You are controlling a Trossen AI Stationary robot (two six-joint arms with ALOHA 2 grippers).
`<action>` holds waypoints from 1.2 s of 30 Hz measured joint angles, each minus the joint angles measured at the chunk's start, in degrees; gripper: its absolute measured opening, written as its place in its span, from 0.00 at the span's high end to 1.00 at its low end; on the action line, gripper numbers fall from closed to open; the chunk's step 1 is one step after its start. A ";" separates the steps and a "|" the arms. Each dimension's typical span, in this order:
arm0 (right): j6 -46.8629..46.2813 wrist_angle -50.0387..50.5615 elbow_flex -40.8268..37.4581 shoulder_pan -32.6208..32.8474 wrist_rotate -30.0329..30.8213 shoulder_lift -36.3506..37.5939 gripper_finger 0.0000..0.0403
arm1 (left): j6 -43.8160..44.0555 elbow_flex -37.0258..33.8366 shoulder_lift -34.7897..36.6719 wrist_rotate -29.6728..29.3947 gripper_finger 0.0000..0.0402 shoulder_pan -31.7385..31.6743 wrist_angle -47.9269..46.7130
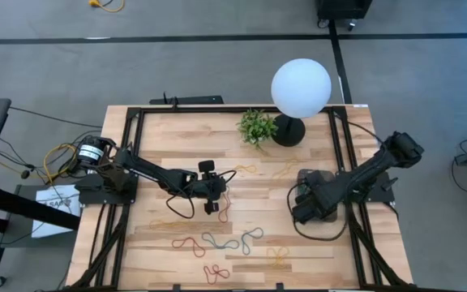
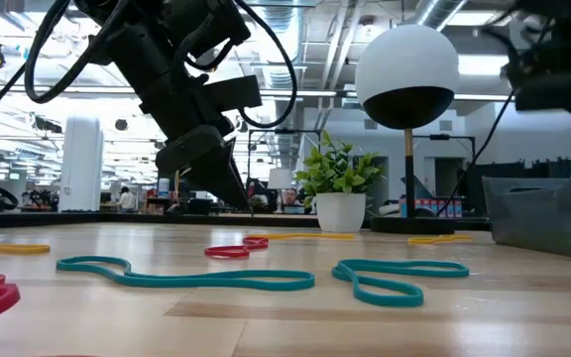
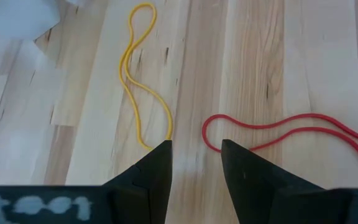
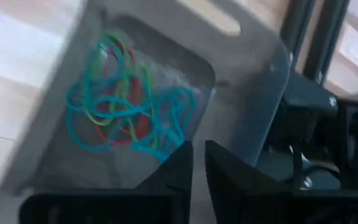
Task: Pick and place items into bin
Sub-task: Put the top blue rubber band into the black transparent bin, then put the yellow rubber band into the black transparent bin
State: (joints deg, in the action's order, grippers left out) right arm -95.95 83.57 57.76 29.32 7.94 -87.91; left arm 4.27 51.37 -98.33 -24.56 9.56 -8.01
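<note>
Several rubber-band items lie flat on the wooden table: teal ones (image 1: 232,241), red ones (image 1: 189,243) and yellow ones (image 1: 278,256). My left gripper (image 3: 196,149) hovers open near the table's middle, with a yellow band (image 3: 138,81) and a red band (image 3: 278,132) lying just beyond its fingertips and nothing between them. My right gripper (image 4: 199,155) hangs over the dark grey bin (image 4: 247,68) at the right. Its fingers stand a narrow gap apart with nothing between them. A tangle of teal, green and red bands (image 4: 123,112) lies inside the bin.
A small potted plant (image 1: 256,126) and a lamp with a white globe (image 1: 301,88) on a black round base stand at the far side. Black frame rails (image 1: 120,162) run along the table's edges. Bare wood lies between the two grippers.
</note>
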 joint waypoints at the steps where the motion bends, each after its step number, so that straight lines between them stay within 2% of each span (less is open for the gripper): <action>1: 0.61 -0.10 0.00 -0.21 -0.63 -0.68 0.87 | 0.00 0.00 -0.02 0.00 0.68 0.00 0.00; 6: 3.69 0.10 0.03 -1.01 -0.38 -3.19 0.81 | 0.02 0.00 -0.02 0.36 0.68 0.00 0.00; 11: 4.66 0.28 2.37 -1.21 1.90 -2.88 0.80 | 0.02 0.00 -0.02 2.98 0.68 0.00 0.00; 14: 6.75 1.52 6.34 0.18 9.54 -0.57 0.80 | 0.02 0.00 -0.02 3.21 0.68 0.00 0.00; 18: 9.87 1.24 10.09 1.74 24.41 3.79 0.80 | 0.02 0.00 -0.02 3.22 0.68 0.00 0.21; 21: 14.91 -3.27 10.15 1.42 34.39 7.13 0.80 | 0.00 0.00 -0.02 3.97 0.68 -0.17 1.28; 23: 19.23 -9.14 9.18 0.35 36.72 8.69 0.80 | 0.18 0.00 -0.02 6.59 0.68 -0.60 2.34; 26: 28.19 -20.81 6.35 -2.42 36.50 9.40 0.80 | 0.90 0.00 -0.04 10.05 0.68 -1.48 3.56; 29: 37.60 -29.53 3.21 -6.18 33.28 7.78 0.80 | -0.03 0.00 -0.04 10.31 0.68 -2.51 3.68; 33: 43.78 -37.00 0.37 -12.65 22.97 3.94 0.80 | 1.00 0.00 -0.04 12.17 0.68 -5.20 3.82; 36: 47.91 -39.93 -1.17 -17.21 15.81 1.00 0.80 | 4.09 -0.02 -0.16 18.88 0.68 -7.86 5.44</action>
State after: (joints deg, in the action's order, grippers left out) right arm -48.04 43.64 56.59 12.11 23.75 -86.91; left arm 8.36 51.35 -98.49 -5.68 1.71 -2.57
